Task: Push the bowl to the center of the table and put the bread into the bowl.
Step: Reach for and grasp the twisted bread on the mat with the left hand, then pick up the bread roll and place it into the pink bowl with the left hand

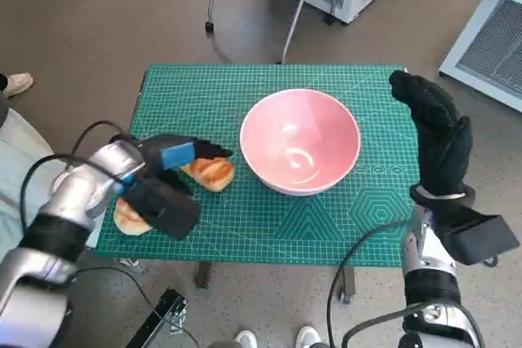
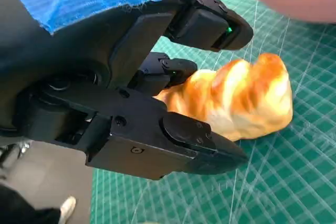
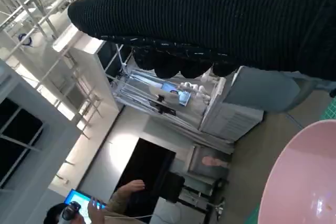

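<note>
- Pink bowl (image 1: 300, 141): upright on the green cutting mat (image 1: 236, 218), near the table's middle, slightly toward the right; nothing shows inside it.
- Bread (image 1: 211, 173): a golden-brown roll lying on the mat just left of the bowl, apart from its wall.
- Left hand (image 1: 167, 156): lowered over the roll; in the left wrist view its black fingers (image 2: 173, 145) lie on either side of the bread (image 2: 239, 100), close against it, though whether they grip it cannot be told.
- Second bread piece (image 1: 129, 218): at the mat's near left edge, partly under the left forearm.
- Right hand (image 1: 436, 132): raised beside the bowl's right side, fingers extended, holding nothing, not touching the bowl.
</note>
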